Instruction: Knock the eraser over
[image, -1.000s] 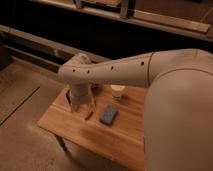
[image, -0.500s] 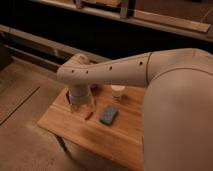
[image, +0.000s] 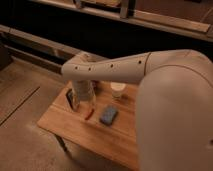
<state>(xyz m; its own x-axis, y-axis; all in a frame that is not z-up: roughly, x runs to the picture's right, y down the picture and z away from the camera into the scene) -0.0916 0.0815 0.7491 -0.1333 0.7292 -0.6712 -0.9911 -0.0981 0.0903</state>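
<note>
Hanging my gripper (image: 83, 101) over table (image: 57, 125); eraser (image: 69, 96) standing just beside, at 9 o'clock. My fingers are partly spread.

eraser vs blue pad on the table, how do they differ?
Colour: the eraser is dark grey-black; the pad is blue-grey.
Pose: the eraser seems to stand on edge; the pad lies flat.
Place: the eraser sits near the left end of the table, right beside the hand; the pad lies further right, apart from the hand.
Both are small rectangular slabs on the same wooden table.
</note>
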